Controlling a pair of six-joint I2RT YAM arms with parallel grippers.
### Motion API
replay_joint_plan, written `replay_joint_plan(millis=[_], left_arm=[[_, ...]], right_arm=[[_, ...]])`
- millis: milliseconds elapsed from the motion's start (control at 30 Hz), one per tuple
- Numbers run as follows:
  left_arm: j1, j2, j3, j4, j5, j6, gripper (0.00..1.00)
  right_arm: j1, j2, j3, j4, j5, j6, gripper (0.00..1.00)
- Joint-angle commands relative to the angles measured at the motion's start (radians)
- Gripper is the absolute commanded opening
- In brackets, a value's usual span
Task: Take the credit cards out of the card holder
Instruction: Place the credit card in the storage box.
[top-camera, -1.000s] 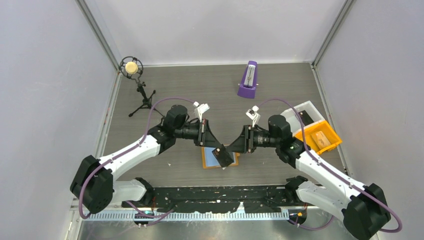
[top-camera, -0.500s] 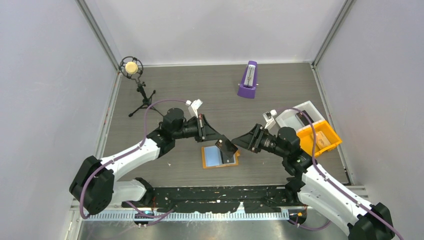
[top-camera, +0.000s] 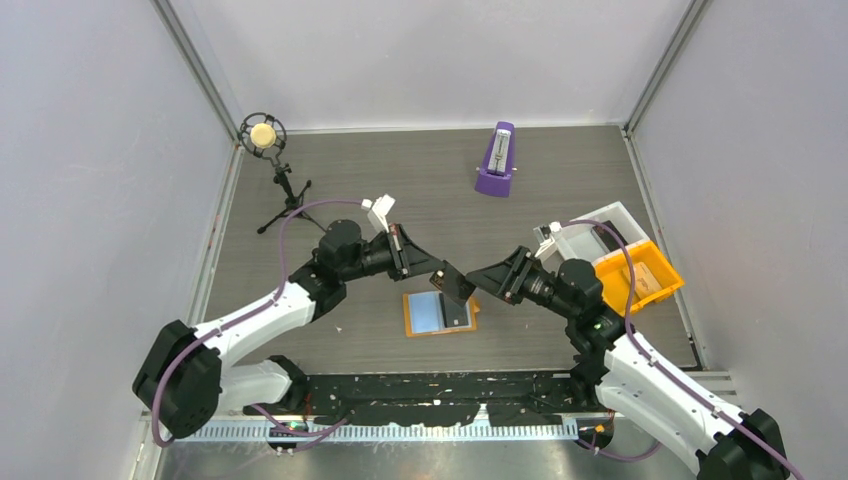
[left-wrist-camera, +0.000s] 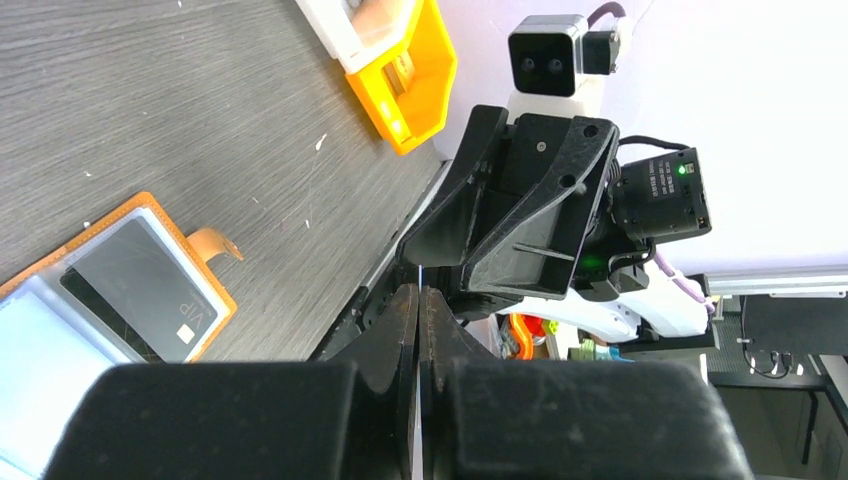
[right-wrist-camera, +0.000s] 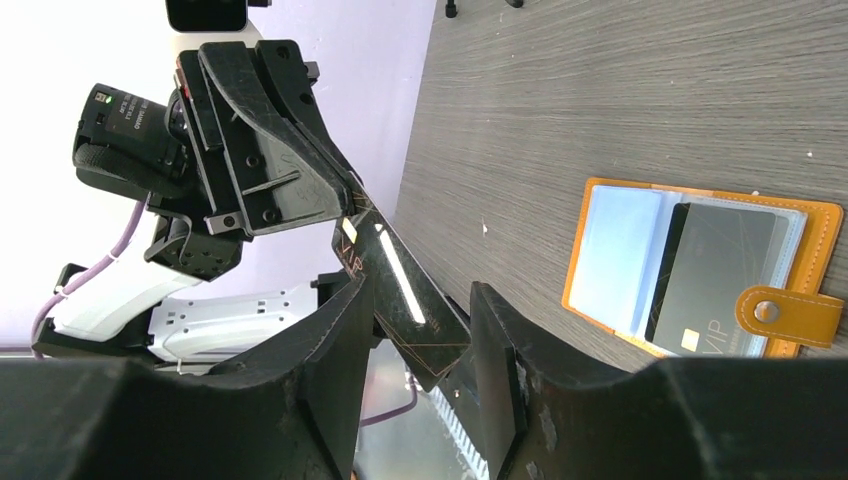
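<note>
Card holder (top-camera: 408, 316) lies open on the worktop (top-camera: 400, 180); one black card (top-camera: 458, 284) has risen clear above it, pinched in the left hand (top-camera: 440, 272); the right hand (top-camera: 474, 280), jaws parted, now straddles it, suggesting a handover.

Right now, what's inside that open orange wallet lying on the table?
The card holder lies open, showing a light blue plastic sleeve in one half and a black VIP card in the other. Whether more cards sit beneath these cannot be seen.
</note>
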Motion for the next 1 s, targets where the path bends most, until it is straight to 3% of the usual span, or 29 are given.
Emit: replay_joint_plan(millis=[0, 233, 300, 400, 700, 767, 867, 967], left_arm=[[-0.001, -0.049, -0.011, 0.085, -0.062, -0.019, 0.0], [-0.002, -0.052, -0.006, 0.091, -0.066, -0.03, 0.0], [-0.001, -0.048, -0.005, 0.094, -0.064, -0.034, 0.0], [-0.001, -0.042, -0.014, 0.113, -0.067, -0.047, 0.0], [-0.002, -0.026, -0.032, 0.165, -0.069, -0.079, 0.01], [-0.001, -0.024, -0.036, 0.16, -0.071, -0.073, 0.11], [0.0, -0.034, -0.041, 0.129, -0.086, -0.052, 0.35], [0.001, -0.054, -0.039, 0.064, -0.093, -0.013, 0.51]], right_arm=[[-0.001, -0.022, -0.005, 0.049, 0.019, 0.019, 0.48], [0.0, -0.035, -0.018, 0.072, 0.022, 0.03, 0.5], [-0.001, -0.036, -0.019, 0.086, 0.018, 0.031, 0.46], [-0.001, -0.039, -0.029, 0.111, 0.016, 0.04, 0.31], [-0.001, -0.035, -0.052, 0.21, 0.019, 0.073, 0.06], [-0.005, -0.027, -0.04, 0.201, 0.016, 0.059, 0.05], [-0.04, -0.002, 0.016, 0.157, -0.018, 0.008, 0.05], [-0.149, 0.033, 0.09, 0.074, -0.143, -0.093, 0.05]])
